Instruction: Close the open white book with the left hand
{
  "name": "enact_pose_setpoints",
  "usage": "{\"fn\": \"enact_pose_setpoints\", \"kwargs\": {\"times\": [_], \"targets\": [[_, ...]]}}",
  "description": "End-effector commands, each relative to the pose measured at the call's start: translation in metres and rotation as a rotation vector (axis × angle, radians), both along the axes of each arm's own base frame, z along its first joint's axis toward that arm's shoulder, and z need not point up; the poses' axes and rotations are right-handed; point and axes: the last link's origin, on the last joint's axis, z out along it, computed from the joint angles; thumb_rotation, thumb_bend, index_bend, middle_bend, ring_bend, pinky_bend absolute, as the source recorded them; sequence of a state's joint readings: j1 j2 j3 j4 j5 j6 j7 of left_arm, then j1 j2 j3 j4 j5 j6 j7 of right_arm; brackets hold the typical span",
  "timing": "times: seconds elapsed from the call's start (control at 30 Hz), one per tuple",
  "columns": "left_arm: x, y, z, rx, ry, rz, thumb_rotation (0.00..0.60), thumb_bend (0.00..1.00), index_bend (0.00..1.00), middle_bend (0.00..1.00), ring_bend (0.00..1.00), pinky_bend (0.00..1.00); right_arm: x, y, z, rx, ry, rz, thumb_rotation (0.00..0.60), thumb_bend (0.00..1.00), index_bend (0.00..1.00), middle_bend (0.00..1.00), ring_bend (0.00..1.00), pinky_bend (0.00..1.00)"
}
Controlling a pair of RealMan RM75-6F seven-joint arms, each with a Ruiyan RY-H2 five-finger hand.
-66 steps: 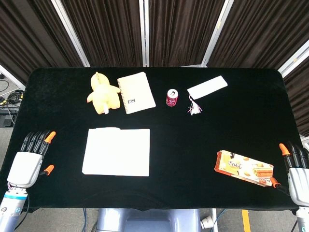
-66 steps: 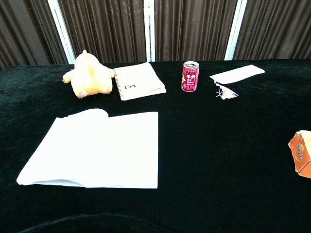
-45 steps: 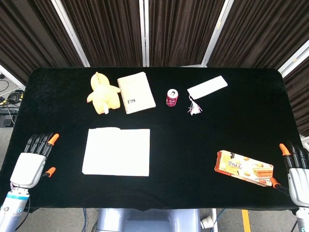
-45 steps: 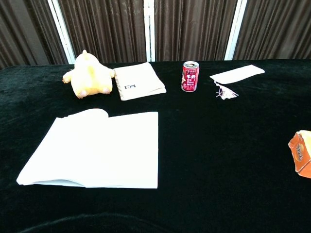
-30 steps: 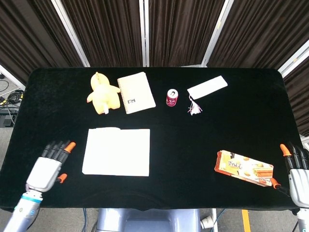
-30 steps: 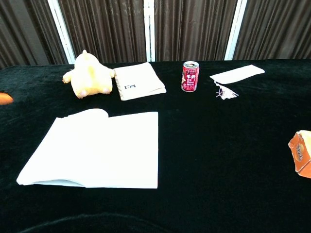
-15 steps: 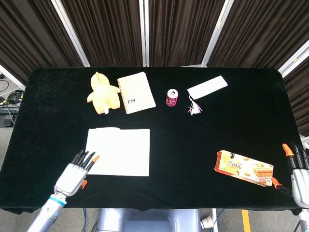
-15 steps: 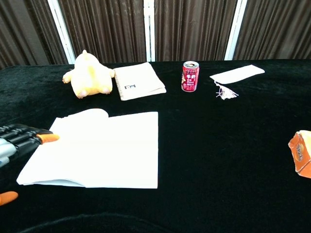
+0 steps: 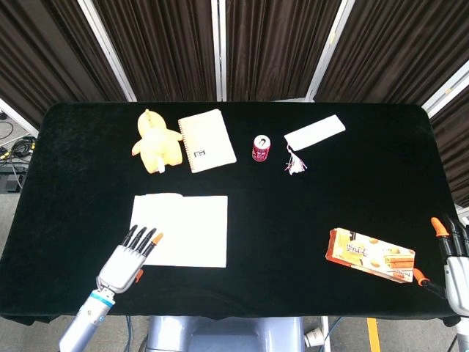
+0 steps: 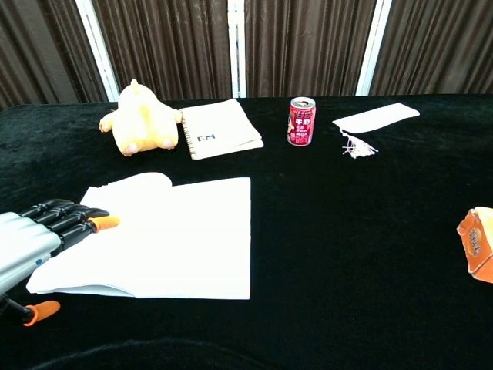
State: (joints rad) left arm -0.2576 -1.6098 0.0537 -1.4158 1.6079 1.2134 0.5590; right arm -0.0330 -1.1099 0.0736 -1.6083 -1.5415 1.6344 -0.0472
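The open white book [image 9: 183, 228] [image 10: 166, 235] lies flat on the black table, left of centre near the front edge, its left page slightly curled up at the far corner. My left hand [image 9: 127, 261] [image 10: 38, 239] is open with fingers stretched forward and holds nothing. It is over the book's near-left corner, fingertips [image 9: 149, 236] above the left page. Whether it touches the paper I cannot tell. My right hand [image 9: 456, 265] is open at the table's right front edge, far from the book.
A yellow plush duck [image 9: 156, 140], a spiral notebook [image 9: 207, 140], a red can [image 9: 261, 147] and a white tasselled bookmark [image 9: 314, 133] sit along the back. An orange snack box [image 9: 371, 254] lies front right. The black table [image 9: 293, 213] fills the middle.
My left hand has swung in from the table's left edge toward the right and now reaches over the book's near-left corner. The book and right hand have barely moved.
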Motion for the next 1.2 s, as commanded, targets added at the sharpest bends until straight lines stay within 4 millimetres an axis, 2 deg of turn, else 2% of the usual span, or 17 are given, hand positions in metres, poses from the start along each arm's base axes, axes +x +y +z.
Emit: {"fn": "enact_pose_setpoints", "kwargs": {"times": [0.03,0.13,0.53,1.0,1.2], "targets": [[0.002,0.000,-0.004,0.001,-0.004,-0.008,0.600,0.33,0.00,0.00,0.00,0.00,0.000,0.000,0.000,-0.001,-0.002,0.001,0.600,0.04,0.00,0.00,0.00,0.00],[0.003,0.001,-0.007,0.010,-0.010,-0.019,0.600,0.36,0.00,0.00,0.00,0.00,0.000,0.000,0.001,-0.002,-0.005,0.002,0.600,0.04,0.00,0.00,0.00,0.00],[-0.001,0.003,-0.011,0.045,-0.013,-0.025,0.600,0.36,0.00,0.00,0.00,0.00,0.000,0.000,0.001,0.000,-0.007,0.003,0.600,0.04,0.00,0.00,0.00,0.00],[-0.005,-0.003,-0.003,0.036,-0.029,-0.027,0.600,0.36,0.00,0.00,0.00,0.00,0.001,0.002,0.001,-0.002,-0.009,0.007,0.600,0.04,0.00,0.00,0.00,0.00],[-0.012,0.001,-0.005,0.049,-0.013,-0.003,0.600,0.36,0.00,0.00,0.00,0.00,0.004,0.003,0.001,-0.007,-0.010,0.019,0.600,0.04,0.00,0.00,0.00,0.00]]}}
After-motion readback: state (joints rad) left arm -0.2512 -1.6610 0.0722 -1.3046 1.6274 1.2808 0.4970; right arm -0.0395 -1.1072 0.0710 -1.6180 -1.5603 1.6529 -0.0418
